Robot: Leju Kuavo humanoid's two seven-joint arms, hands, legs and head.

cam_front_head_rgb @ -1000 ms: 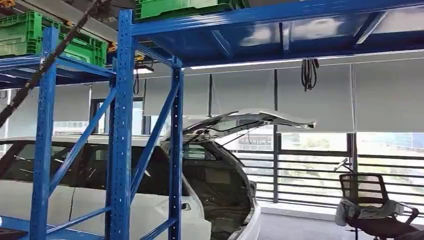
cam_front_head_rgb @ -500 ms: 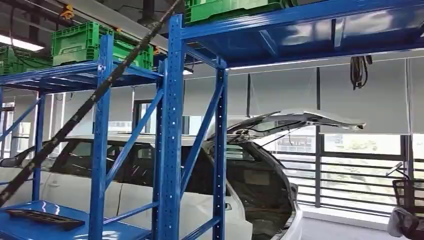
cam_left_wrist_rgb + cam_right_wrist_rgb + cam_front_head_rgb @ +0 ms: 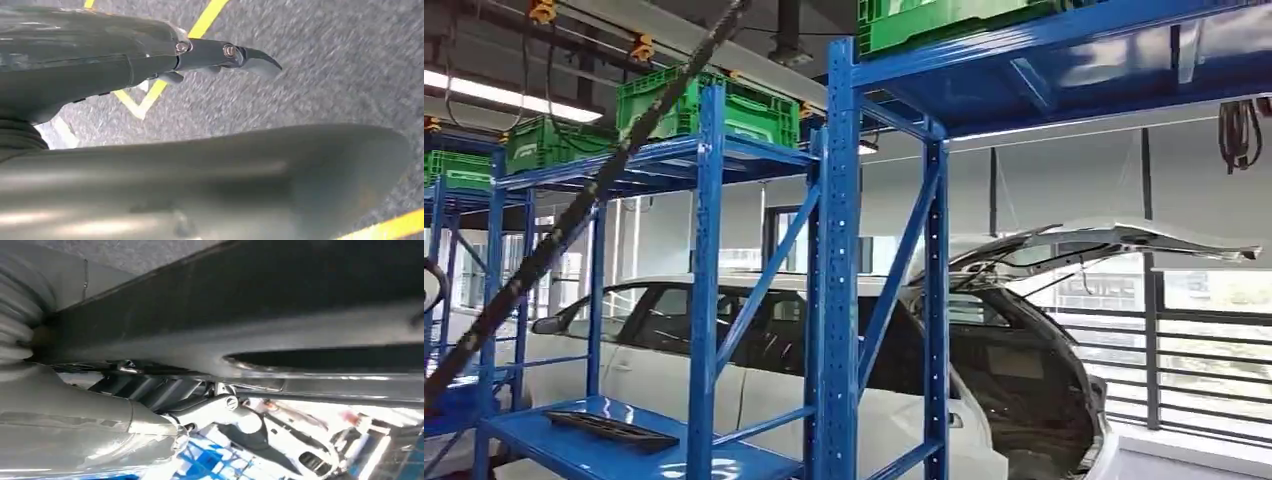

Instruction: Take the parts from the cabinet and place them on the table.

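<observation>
Parts: I see one long dark part (image 3: pixel 611 430) lying flat on the low blue shelf (image 3: pixel 554 452) of the rack (image 3: pixel 704 260) at near left, toward the shelf's left half. Green crates (image 3: pixel 709 105) sit on the rack's top level, another crate (image 3: pixel 944 18) on the higher shelf to the right. Behind the rack stands a white car (image 3: pixel 904 400) with its tailgate (image 3: pixel 1114 240) raised, and windows with railings lie far right. A dark ribbed hose (image 3: pixel 554 235) slants across the left side. My left hand (image 3: pixel 150 115) hangs over grey floor (image 3: pixel 325 75) with yellow lines (image 3: pixel 210 15); one dark finger (image 3: pixel 250 56) sticks out straight and nothing is held, its fingers apart. My right hand (image 3: pixel 150 410) grips a long dark panel (image 3: pixel 275 325) that runs across the wrist view, thumb (image 3: pixel 220 412) against its edge.
</observation>
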